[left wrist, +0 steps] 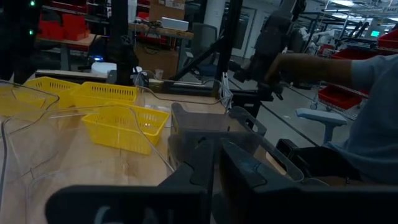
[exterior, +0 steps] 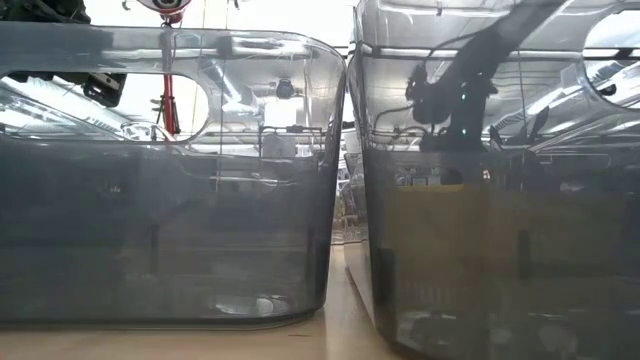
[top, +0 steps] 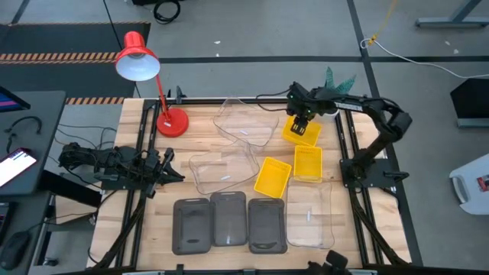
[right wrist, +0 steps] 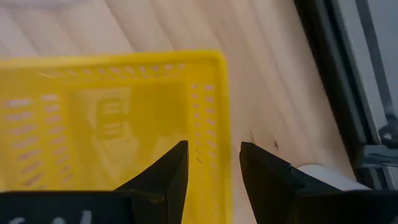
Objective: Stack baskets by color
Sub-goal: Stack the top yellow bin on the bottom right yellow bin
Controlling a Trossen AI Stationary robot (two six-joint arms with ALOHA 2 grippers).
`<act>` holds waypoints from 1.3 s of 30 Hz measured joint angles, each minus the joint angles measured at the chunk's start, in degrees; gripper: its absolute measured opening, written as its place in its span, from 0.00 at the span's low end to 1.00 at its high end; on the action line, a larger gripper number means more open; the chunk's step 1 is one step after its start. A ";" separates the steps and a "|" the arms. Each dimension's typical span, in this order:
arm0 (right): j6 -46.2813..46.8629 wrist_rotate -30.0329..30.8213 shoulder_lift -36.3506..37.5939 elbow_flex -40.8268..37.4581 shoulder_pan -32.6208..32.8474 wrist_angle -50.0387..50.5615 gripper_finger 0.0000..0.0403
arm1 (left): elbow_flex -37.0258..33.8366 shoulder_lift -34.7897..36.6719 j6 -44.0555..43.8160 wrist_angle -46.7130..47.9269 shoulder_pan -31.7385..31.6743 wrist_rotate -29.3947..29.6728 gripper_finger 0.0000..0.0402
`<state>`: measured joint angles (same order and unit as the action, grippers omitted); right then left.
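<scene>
Between the open right claw (right wrist: 211,163) prongs, a slotted yellow basket (right wrist: 112,118) rim.

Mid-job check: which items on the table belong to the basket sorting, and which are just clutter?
Job: yellow baskets, clear baskets, dark grey baskets; right gripper open astride a yellow rim.
Clutter: red desk lamp, potted plant.

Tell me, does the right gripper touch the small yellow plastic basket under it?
Cannot tell. In the right wrist view, the right gripper straddles the rim of the small yellow plastic basket, but contact is unclear.
</scene>
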<state>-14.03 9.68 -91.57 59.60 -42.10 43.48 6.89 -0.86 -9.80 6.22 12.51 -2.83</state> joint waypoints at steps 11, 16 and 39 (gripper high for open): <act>-4.21 0.96 -2.16 3.10 -0.98 2.05 0.37 | -0.02 0.00 0.00 0.01 0.00 -0.02 0.08; -5.16 -2.91 -3.60 3.10 -2.86 2.52 0.37 | -0.02 0.00 -0.01 0.02 0.00 0.00 0.07; -3.53 -2.38 -4.42 9.17 -2.99 8.83 0.02 | 0.00 0.00 0.00 0.02 0.00 -0.02 0.08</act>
<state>-17.56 7.31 -95.99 68.77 -45.09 52.31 6.90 -0.86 -9.80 6.24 12.51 -2.85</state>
